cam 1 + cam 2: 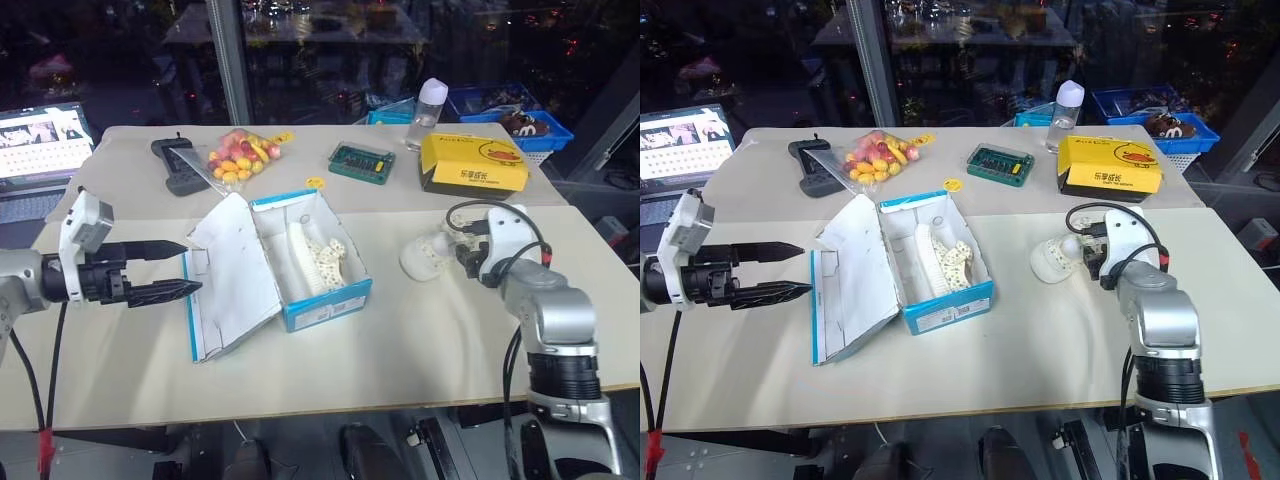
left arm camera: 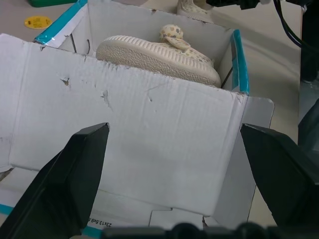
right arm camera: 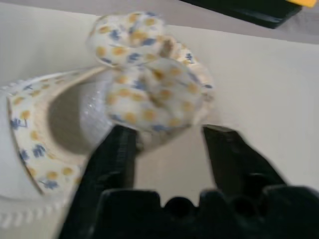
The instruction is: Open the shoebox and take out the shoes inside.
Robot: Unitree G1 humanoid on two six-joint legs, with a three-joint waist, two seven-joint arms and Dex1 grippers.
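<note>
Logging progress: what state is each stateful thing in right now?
Bright blue cardboard shoebox: lid open, on the table.
Floral white sneaker in the box: lying on its side.
Floral white sneaker outside: on the table.
Left gripper: jaws open, empty.
Right gripper: jaws open at the outside sneaker.

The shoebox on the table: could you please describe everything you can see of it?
The shoebox is bright blue cardboard, white inside, and stands open on the table. Its hinged lid is thrown back toward the robot's left, resting at a slant, its white inner face scuffed. One cream floral shoe lies on its side inside, sole showing. The left gripper hovers open just beside the lid, not touching it.
</note>
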